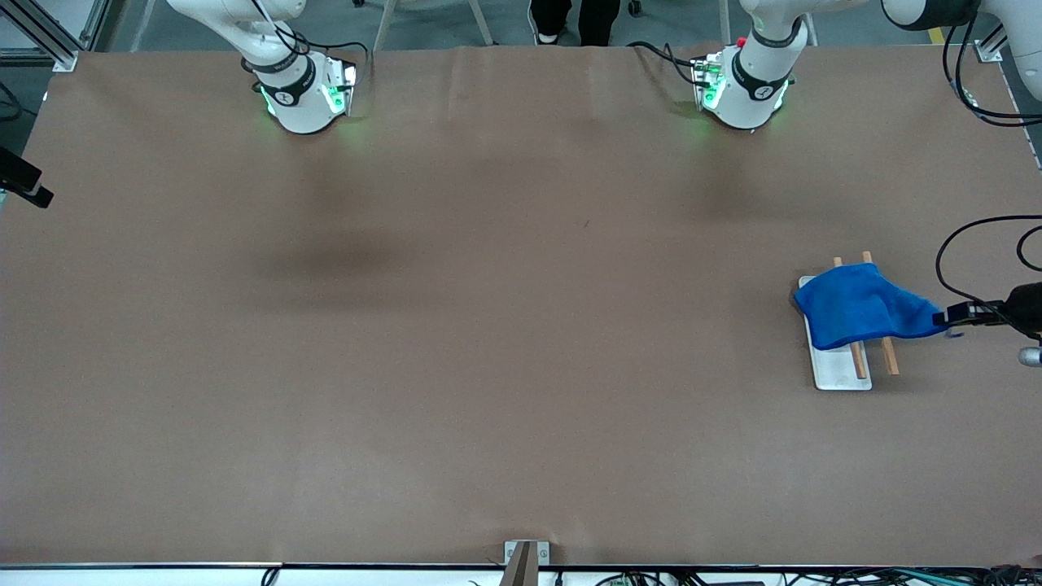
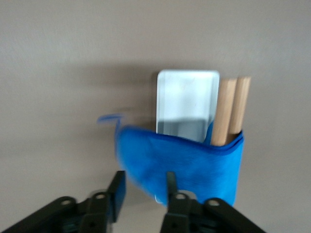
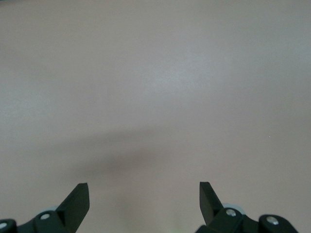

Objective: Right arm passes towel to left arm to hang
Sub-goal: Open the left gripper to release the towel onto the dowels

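Note:
The blue towel [image 1: 859,309] hangs draped over the two wooden rods [image 1: 890,356] of a rack with a white tray [image 1: 842,374], at the left arm's end of the table. My left gripper [image 1: 948,319] is at the towel's corner that points away from the right arm. In the left wrist view the left gripper [image 2: 143,177] is open. The towel's edge shows between the jaws. My right gripper [image 3: 144,187] is open and empty over bare table. It is partly out of the front view.
The white tray [image 2: 187,97] and the rods [image 2: 232,107] show past the towel in the left wrist view. Black cables [image 1: 977,236] hang by the table edge near the left gripper. The two arm bases [image 1: 305,94] [image 1: 745,89] stand along the table's edge farthest from the front camera.

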Available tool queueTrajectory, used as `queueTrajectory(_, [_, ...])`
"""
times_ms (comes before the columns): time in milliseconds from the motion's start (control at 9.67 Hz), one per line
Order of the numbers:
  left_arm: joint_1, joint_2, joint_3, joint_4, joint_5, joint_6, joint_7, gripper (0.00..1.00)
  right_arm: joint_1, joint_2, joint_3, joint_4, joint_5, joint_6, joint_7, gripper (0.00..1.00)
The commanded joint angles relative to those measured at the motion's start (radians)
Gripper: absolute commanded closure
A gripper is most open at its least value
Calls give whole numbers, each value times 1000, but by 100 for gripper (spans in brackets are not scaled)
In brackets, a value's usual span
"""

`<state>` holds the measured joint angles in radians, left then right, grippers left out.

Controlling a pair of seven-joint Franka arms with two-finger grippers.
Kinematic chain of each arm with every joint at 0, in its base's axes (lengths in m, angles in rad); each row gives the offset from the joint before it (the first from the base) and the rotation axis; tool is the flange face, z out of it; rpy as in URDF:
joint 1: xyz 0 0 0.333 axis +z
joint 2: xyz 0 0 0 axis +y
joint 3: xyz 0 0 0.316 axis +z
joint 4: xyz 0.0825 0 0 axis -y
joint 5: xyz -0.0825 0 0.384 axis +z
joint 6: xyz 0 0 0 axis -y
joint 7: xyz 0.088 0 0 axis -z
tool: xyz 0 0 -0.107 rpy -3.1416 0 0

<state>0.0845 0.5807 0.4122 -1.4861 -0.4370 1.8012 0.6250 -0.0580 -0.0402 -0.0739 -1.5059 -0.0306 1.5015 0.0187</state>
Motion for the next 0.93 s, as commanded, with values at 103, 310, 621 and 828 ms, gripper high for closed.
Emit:
queueTrajectory(103, [-2,-79,-80,-9,44,99,5,0,0,-9,2,-7,-9,2,1,0])
queueTrajectory(310, [-6,-189,-169,-23,179,115,-52,0,-3,-7,3,-11,1,8,-6,0])
queueTrajectory(621, [-37,-417,-300,-182,330,101,-295,0,-12,-9,3,-14,24,6,-10,0])
queueTrajectory(828, [-39,-528,-404,-214,342,2,-426,0,-11,-7,2,-13,23,3,-11,0])
